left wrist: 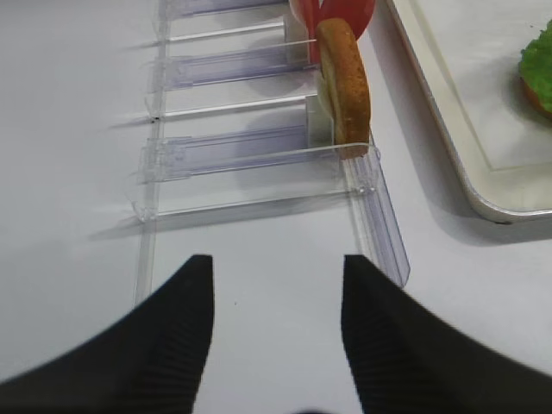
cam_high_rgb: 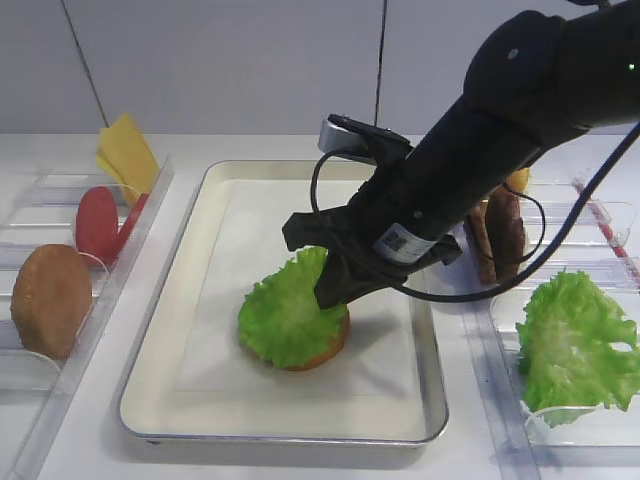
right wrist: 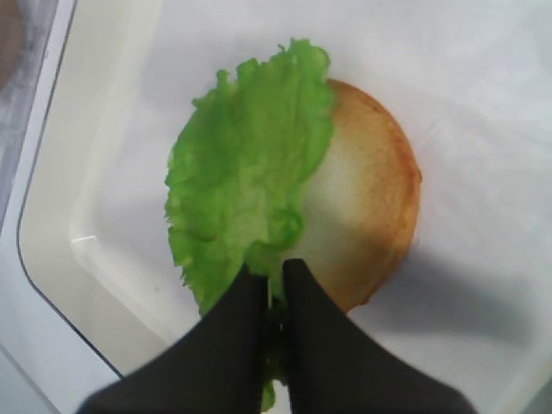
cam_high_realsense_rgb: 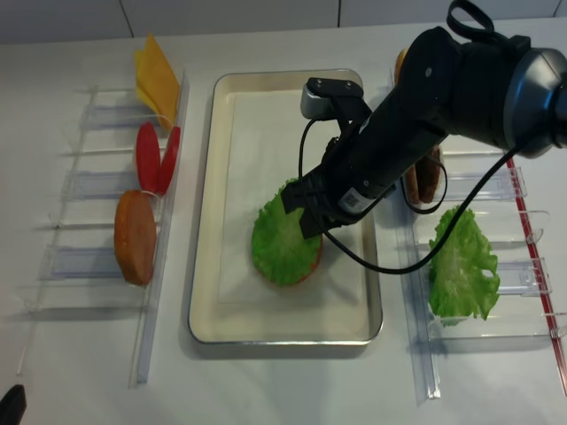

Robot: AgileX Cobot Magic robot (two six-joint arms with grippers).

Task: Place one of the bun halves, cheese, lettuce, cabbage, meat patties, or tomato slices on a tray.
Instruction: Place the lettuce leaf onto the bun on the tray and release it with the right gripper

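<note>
A white tabletop [cam_high_rgb: 80,440] runs up to a pale panelled wall, and the tray [cam_high_rgb: 180,300] sits in the middle of it, lined with white paper. Left of the tray stands a clear plastic rack [cam_high_realsense_rgb: 80,186] with cheese [cam_high_realsense_rgb: 158,78] at the far end, tomato slices [cam_high_realsense_rgb: 147,158] next, and a bun half [cam_high_realsense_rgb: 134,236] on edge nearest the camera. Right of the tray, another clear rack [cam_high_realsense_rgb: 523,257] carries a big wavy leaf [cam_high_realsense_rgb: 461,266] and meat patties [cam_high_realsense_rgb: 427,181] behind the arm.

On the tray, a second bun half [right wrist: 371,207] lies toasted face up, and the lettuce [right wrist: 246,181] is draped across it, covering its left part in the right wrist view. The leaf's long axis runs from the fingertips toward the tray's near, left side. The right gripper [right wrist: 274,285] has its jaws pinched tight on the far edge of the lettuce. The left gripper [left wrist: 274,319] hangs left of the tray, jaws spread, holding nothing.
</note>
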